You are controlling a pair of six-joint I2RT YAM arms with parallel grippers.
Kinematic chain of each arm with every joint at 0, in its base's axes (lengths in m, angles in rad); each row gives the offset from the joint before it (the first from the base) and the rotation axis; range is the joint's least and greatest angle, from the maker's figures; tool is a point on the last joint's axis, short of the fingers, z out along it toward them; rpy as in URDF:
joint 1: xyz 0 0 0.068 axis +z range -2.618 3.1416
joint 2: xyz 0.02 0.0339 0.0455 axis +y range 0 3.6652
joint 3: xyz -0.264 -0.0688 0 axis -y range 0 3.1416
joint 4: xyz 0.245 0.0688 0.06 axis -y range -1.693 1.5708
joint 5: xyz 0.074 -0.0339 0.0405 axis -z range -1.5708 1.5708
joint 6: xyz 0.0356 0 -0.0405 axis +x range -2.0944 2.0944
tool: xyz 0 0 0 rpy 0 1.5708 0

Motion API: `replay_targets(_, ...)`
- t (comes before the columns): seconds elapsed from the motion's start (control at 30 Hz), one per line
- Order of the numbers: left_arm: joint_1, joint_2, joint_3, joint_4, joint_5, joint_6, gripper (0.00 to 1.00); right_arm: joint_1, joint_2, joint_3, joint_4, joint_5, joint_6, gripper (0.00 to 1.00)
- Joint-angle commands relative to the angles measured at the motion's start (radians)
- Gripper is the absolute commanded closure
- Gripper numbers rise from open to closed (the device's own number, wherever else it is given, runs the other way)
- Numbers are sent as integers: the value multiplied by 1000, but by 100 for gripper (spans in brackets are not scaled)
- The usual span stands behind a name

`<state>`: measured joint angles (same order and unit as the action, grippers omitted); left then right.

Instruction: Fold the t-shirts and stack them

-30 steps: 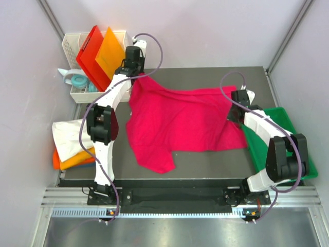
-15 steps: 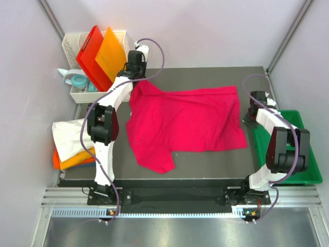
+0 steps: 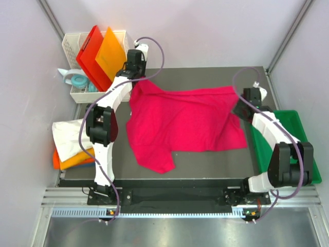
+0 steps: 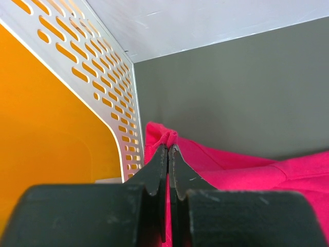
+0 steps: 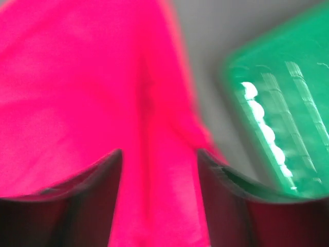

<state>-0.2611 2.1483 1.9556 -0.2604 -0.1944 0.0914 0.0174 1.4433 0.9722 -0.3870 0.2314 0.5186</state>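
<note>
A large crimson-pink t-shirt (image 3: 180,123) lies spread on the dark table (image 3: 205,159). My left gripper (image 3: 138,78) is at the shirt's far left corner, beside the white basket. In the left wrist view it (image 4: 168,149) is shut, pinching a small fold of the pink cloth (image 4: 231,170). My right gripper (image 3: 240,107) hovers over the shirt's right edge. In the blurred right wrist view it (image 5: 159,154) stands open, and the pink cloth (image 5: 77,77) lies below it, not gripped. A white t-shirt (image 3: 67,135) lies on an orange folded one (image 3: 72,160) at the table's left side.
A perforated white basket (image 3: 77,95) at the far left holds a red board (image 3: 91,54) and an orange board (image 3: 110,51); its wall (image 4: 103,77) is close to my left fingers. A green bin (image 3: 303,154) stands at the right table edge, and the green bin (image 5: 282,103) is also beside my right fingers.
My right gripper has let go of the shirt's right edge and opened. It swung out to the right, then back over the edge. The shirt's right side now lies spread flat. The left arm barely moved.
</note>
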Motion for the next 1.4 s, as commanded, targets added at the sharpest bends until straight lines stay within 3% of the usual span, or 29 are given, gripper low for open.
replay_targets(0.0, -9, -97, -15, 52, 15, -7, 100, 107, -37, 129, 70, 31, -38, 35)
replay_targets(0.13, -10, -114, -34, 47, 18, -16, 100, 127, 81, 258, 42, 28, -45, 34)
replay_targets(0.4, -10, -128, -58, 33, 12, -16, 100, 121, 504, 716, -85, 69, -71, 55)
replay_targets(0.53, -10, -137, -72, 29, 3, -9, 100, 121, 670, 885, -95, 94, -84, 57)
replay_targets(0.77, -10, -149, -110, 29, 7, -18, 100, 87, 798, 1098, -145, 154, -97, 52)
replay_targets(1.0, -9, -134, -113, 26, 7, -5, 100, 26, 864, 1152, -223, 181, -104, 52)
replay_targets(1.37, -10, -96, -75, 12, 15, -9, 100, 4, 867, 1033, -185, 172, -98, 51)
